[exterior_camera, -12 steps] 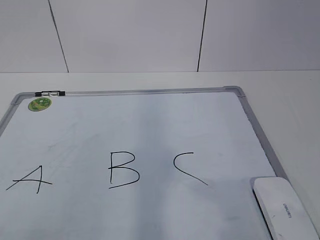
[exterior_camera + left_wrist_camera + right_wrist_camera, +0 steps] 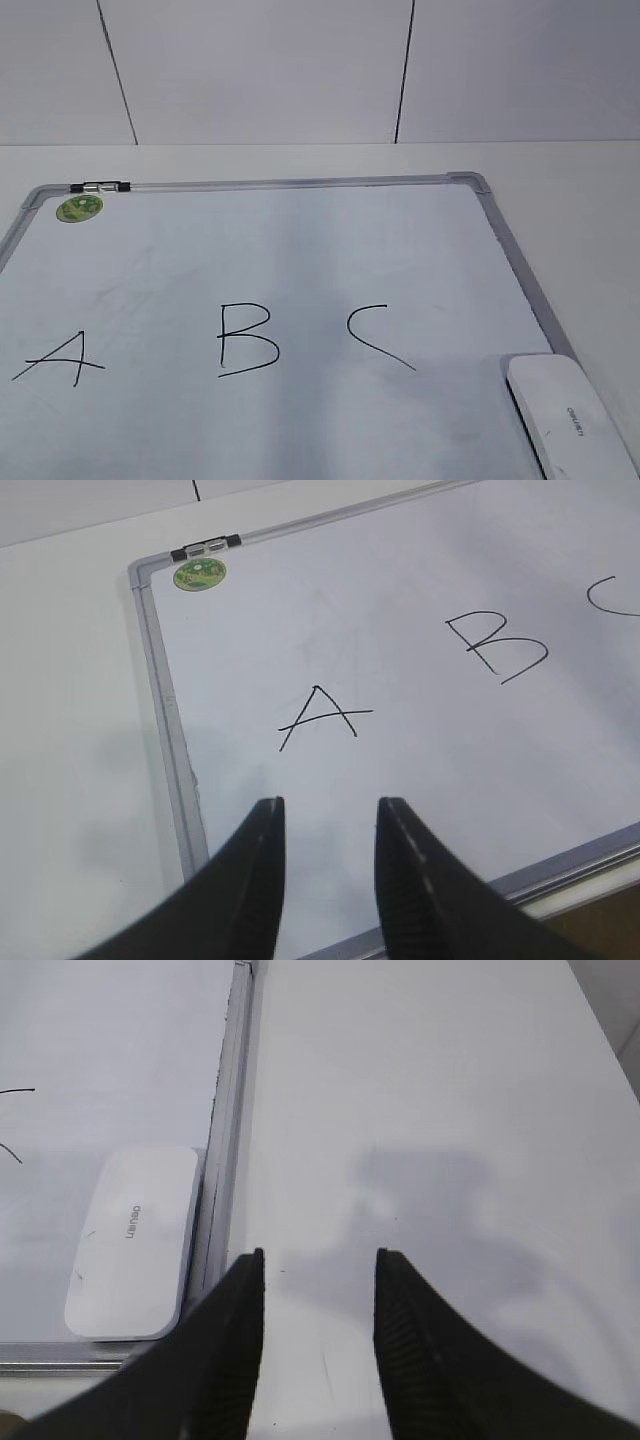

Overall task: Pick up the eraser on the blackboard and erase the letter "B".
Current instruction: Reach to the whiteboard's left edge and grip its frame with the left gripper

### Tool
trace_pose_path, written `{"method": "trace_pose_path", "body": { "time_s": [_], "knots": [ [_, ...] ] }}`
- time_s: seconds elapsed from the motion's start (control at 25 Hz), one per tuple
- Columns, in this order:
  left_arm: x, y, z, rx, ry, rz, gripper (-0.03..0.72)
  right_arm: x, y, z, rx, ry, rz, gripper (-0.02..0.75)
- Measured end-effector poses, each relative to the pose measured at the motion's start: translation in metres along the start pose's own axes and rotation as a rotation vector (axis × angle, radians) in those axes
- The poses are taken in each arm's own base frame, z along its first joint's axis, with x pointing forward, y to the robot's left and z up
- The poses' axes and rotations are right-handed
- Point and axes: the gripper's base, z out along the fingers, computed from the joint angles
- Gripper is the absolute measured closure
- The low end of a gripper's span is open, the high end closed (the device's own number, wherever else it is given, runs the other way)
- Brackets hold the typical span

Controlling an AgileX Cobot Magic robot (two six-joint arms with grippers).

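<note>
The blackboard [image 2: 300, 250], a white board in a grey frame, lies flat on the table. The letter "B" [image 2: 247, 339] is drawn in black at its middle, between an "A" [image 2: 62, 359] and a "C" [image 2: 378, 335]. The white eraser [image 2: 568, 418] lies on the board's near right corner. Neither gripper shows in the exterior view. My left gripper [image 2: 330, 805] is open and empty above the board's near left part, below the "A" [image 2: 322, 718]; the "B" [image 2: 497, 646] is farther right. My right gripper [image 2: 319, 1256] is open and empty over the bare table, right of the eraser [image 2: 134, 1240].
A round green sticker [image 2: 79, 208] and a black-and-silver clip [image 2: 100, 186] sit at the board's far left corner. The board's grey frame [image 2: 224, 1150] runs between the eraser and my right gripper. White table surface [image 2: 570, 200] lies right of the board. A panelled wall stands behind.
</note>
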Motion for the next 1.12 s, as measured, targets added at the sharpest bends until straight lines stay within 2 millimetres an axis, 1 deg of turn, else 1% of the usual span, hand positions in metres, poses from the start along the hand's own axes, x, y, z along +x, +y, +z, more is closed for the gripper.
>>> {"method": "trace_pose_path", "body": {
  "time_s": [0.2,0.44,0.84,1.12],
  "knots": [
    [0.000,0.000,0.000,0.000,0.000,0.000,0.449,-0.002,0.000,0.002,0.003,0.018,-0.004,0.458],
    [0.000,0.000,0.000,0.000,0.000,0.000,0.449,-0.013,0.003,0.017,-0.004,0.129,-0.017,0.457],
    [0.000,-0.001,0.000,0.006,-0.002,-0.003,0.449,-0.046,0.009,0.028,-0.040,0.239,0.032,0.457],
    [-0.001,0.000,0.001,0.008,0.007,-0.027,0.449,-0.055,0.011,0.039,-0.032,0.325,0.057,0.457]
  ]
}}
